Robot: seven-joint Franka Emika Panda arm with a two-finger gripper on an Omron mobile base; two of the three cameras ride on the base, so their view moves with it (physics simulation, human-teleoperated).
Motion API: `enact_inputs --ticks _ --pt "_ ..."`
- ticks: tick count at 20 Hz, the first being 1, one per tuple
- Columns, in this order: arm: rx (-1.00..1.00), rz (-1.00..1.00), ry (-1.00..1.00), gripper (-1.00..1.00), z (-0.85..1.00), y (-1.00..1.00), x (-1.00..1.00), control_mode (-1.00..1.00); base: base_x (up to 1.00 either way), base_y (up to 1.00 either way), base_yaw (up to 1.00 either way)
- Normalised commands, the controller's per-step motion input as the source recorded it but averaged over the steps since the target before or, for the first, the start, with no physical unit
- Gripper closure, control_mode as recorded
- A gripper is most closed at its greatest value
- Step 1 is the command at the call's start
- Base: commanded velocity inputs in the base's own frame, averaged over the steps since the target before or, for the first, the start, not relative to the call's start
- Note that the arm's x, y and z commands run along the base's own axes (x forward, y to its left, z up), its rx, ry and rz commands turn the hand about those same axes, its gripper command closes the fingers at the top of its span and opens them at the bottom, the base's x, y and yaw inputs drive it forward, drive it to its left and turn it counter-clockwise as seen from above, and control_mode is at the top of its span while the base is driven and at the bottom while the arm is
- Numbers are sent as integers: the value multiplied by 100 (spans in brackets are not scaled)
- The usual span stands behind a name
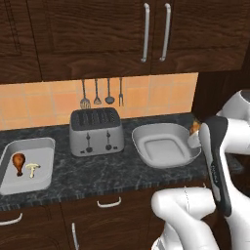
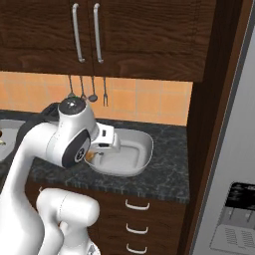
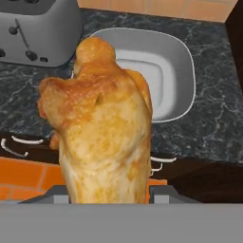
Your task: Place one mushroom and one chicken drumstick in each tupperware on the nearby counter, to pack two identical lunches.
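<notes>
- Hand view: golden chicken drumstick (image 3: 102,128) looming close between the finger tips, pincer (image 3: 108,192) clamping on it, hanging above the rounded tupperware (image 3: 182,61) sitting on the black counter (image 3: 216,118); corner of the silver toaster (image 3: 35,28) peeking in at upper left.
- Left base view: showing the far side too, with a rectangular tupperware (image 1: 41,183) lying left of the toaster (image 1: 95,131), holding a reddish drumstick (image 1: 18,162) and a mushroom (image 1: 32,169) side by side; held drumstick (image 1: 195,127) barely peeking out at the rounded tupperware's (image 1: 146,154) right rim, beside the white arm.
- Right base view: catching the pincer (image 2: 94,154) from the other side, hovering over the near left edge of the rounded tupperware (image 2: 142,149), a sliver of orange drumstick (image 2: 90,156) showing under the wrist.
</notes>
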Motion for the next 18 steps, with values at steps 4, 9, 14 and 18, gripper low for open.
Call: enact_inputs --ticks 4,9,14,18 --pt "0 1 14 100 -77 5 94 -100 0 0 0" --pt "0 3 11 100 -53 8 96 -100 0 0 0" --pt "0 2 8 100 -43 0 80 -100 0 0 0" --pt "0 0 5 100 -55 0 65 -100 0 0 0"
